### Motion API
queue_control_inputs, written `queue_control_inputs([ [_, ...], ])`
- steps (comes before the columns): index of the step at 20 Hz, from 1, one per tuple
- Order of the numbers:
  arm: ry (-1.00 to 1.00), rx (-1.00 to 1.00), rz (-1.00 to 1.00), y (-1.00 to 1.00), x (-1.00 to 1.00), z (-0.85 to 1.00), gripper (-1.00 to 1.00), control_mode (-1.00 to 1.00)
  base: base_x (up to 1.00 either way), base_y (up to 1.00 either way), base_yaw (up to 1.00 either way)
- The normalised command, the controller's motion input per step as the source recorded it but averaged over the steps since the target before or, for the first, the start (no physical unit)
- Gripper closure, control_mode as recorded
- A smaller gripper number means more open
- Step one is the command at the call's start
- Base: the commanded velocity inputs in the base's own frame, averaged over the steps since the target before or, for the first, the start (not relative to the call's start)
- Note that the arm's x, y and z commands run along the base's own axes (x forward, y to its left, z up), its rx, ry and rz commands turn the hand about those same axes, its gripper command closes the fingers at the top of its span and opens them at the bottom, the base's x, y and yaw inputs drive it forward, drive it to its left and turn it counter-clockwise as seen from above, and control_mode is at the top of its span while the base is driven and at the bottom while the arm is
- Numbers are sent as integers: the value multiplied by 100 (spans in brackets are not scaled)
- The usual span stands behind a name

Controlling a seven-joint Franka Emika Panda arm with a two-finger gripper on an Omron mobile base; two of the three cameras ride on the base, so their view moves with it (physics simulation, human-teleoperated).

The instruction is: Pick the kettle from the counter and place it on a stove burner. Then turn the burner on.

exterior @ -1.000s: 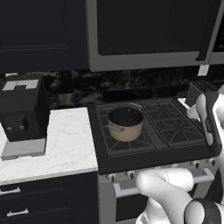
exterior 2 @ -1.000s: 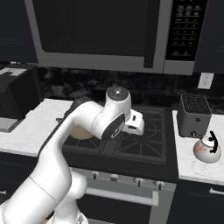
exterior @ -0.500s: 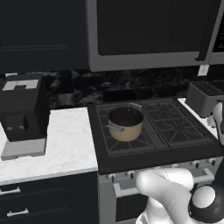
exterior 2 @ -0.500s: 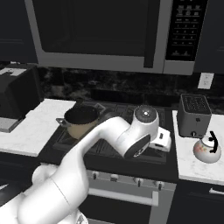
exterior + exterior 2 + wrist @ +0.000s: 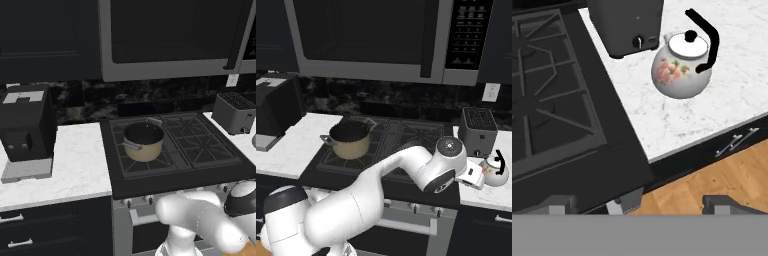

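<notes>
Gripper (image 5: 634, 205) was wide open at the bottom of the hand view, holding nothing. The kettle (image 5: 682, 67) sat in the upper middle on the counter (image 5: 677, 125), right beside the toaster (image 5: 624, 25), with the stove burner (image 5: 542, 100) off at the left.

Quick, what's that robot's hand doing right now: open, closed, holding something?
Hand: open, holding nothing; the kettle sits untouched on the counter.
</notes>
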Motion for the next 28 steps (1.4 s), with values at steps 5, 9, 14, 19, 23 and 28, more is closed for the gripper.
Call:
queue_control_inputs([
  [5,1,0,-8,-85,23,-7,-100,-100,0,0,0],
  [9,0,0,-4,-72,27,-10,-100,-100,0,0,0],
  [14,-2,0,0,-48,29,-15,-100,-100,0,0,0],
  [19,-1,1,2,-21,40,-10,-100,-100,0,0,0],
  [23,0,0,7,-8,50,-18,-100,-100,0,0,0],
  [28,-4,0,6,-17,15,-32,-100,-100,0,0,0],
])
